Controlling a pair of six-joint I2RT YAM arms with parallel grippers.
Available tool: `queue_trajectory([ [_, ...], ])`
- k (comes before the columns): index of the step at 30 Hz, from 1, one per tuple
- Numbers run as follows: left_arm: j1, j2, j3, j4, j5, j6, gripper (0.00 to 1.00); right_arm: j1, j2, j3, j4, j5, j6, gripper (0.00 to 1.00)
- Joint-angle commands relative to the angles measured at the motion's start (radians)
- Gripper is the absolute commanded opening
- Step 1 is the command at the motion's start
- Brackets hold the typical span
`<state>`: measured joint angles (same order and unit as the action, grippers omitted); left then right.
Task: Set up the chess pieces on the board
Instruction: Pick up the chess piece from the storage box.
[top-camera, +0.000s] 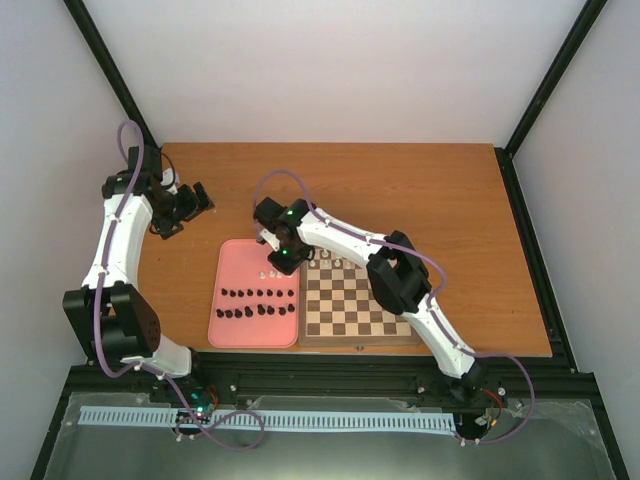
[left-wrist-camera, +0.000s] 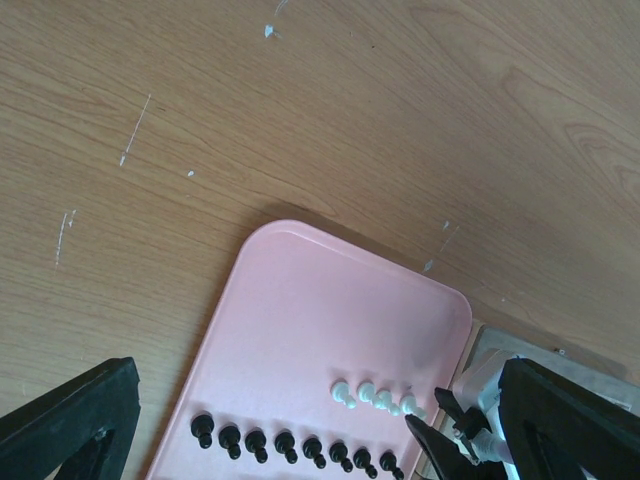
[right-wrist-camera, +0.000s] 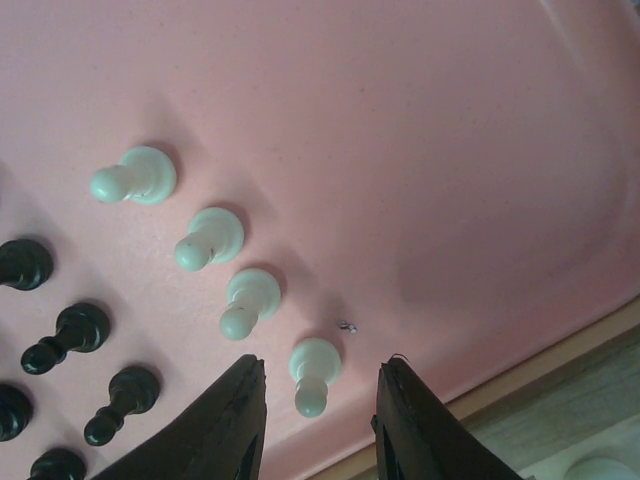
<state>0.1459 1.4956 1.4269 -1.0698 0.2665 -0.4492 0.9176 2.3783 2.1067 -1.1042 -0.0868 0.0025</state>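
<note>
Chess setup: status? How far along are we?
Early. Done: a few white pieces stand at the far edge of the board. In hand: the right pincer straddles a white pawn on the pink tray, not yet gripping; the left pincer hangs open, idle over the table. Left: three more white pawns and the black pieces wait on the tray.

R pincer (top-camera: 281, 267) over pink tray (top-camera: 238, 262), far-right corner, beside board (top-camera: 340, 312).

wooden table (top-camera: 450, 200) bears pink tray (top-camera: 240, 265) and board (top-camera: 345, 315).
</note>
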Motion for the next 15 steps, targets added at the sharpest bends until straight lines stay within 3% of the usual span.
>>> queue_trajectory([
  [1,0.004,0.007,0.017,0.013,0.006,-0.006,1.00,-0.002,0.031,0.028,-0.026,-0.007,-0.012,0.32],
  [9,0.004,0.018,0.020,0.013,0.008,-0.007,1.00,-0.002,0.043,0.027,-0.030,-0.022,-0.013,0.30],
  [15,0.004,0.020,0.019,0.013,0.007,-0.007,1.00,-0.003,0.047,0.033,-0.032,-0.022,-0.014,0.17],
])
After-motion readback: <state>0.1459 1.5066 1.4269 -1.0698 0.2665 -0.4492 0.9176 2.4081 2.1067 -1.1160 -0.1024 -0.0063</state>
